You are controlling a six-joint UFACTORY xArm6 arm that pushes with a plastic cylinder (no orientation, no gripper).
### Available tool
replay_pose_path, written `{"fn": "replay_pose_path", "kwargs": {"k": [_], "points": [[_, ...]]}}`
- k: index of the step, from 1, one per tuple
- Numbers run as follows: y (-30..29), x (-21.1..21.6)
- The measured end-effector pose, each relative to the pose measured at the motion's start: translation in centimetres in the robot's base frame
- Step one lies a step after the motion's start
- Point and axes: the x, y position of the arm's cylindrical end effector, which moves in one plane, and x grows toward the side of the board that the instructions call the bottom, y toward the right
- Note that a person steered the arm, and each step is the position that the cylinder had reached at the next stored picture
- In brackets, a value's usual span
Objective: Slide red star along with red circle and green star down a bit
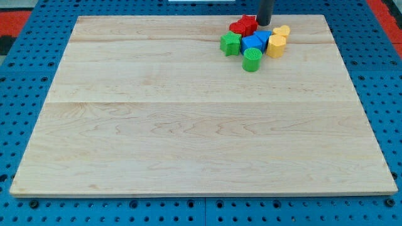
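The blocks cluster near the view's top, right of centre, on the wooden board [188,125]. The red star [249,23] and the red circle [237,28] lie side by side at the cluster's top left. The green star [230,44] sits just below the red circle. My tip [264,22] stands at the right side of the red star, touching or nearly touching it, above the blue blocks.
Two blue blocks [255,41] sit in the cluster's middle, a green cylinder [252,59] below them, and two yellow blocks [277,41] on the right. The board's top edge runs just above the cluster. Blue pegboard surrounds the board.
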Motion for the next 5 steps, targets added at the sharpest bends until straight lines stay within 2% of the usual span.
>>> {"fn": "replay_pose_path", "kwargs": {"k": [3, 5], "points": [[-0.6, 0.2], [-4.6, 5.7]]}}
